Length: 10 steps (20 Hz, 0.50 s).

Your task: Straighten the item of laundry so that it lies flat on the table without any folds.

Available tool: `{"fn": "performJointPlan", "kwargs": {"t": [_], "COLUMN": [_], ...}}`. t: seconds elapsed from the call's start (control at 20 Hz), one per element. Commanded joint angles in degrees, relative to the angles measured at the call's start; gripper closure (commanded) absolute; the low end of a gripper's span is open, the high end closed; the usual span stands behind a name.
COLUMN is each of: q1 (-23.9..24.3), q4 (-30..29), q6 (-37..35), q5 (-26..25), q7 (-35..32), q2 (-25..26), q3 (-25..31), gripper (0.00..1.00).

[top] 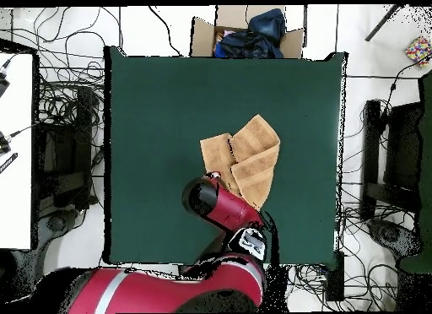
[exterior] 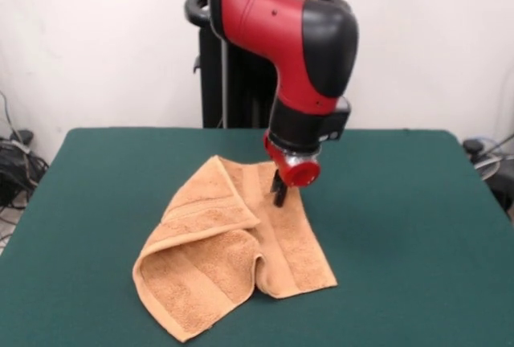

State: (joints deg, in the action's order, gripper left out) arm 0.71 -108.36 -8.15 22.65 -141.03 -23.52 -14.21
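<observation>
The orange-tan towel lies crumpled at the middle of the dark green table. Its left part is folded over itself in a raised loop, and its right part lies flat. My gripper points down and touches the towel near its far edge, on the flat right part. In the overhead view the towel lies right of the centre of the table. There the arm hides the gripper and covers the towel's near corner.
A cardboard box holding dark cloth stands beyond the table's far edge. Cables lie on the floor around the table. The black pedestal stands behind the table.
</observation>
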Motion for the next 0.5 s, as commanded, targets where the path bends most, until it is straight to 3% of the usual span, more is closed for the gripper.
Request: {"fn": "performJointPlan", "kwargs": {"t": [0.05, 0.25, 0.5], "q1": [-1.46, -3.26, -4.86], "q4": [-0.1, 1.88, 5.16], "q6": [-14.89, -19.26, -19.23], "q5": [4.61, 5.45, 7.41], "q7": [-12.74, -15.23, -16.51], "q2": [-11.41, -12.77, -9.76], "q3": [3.2, 1.49, 0.47], "gripper": [1.0, 1.0, 1.0]}}
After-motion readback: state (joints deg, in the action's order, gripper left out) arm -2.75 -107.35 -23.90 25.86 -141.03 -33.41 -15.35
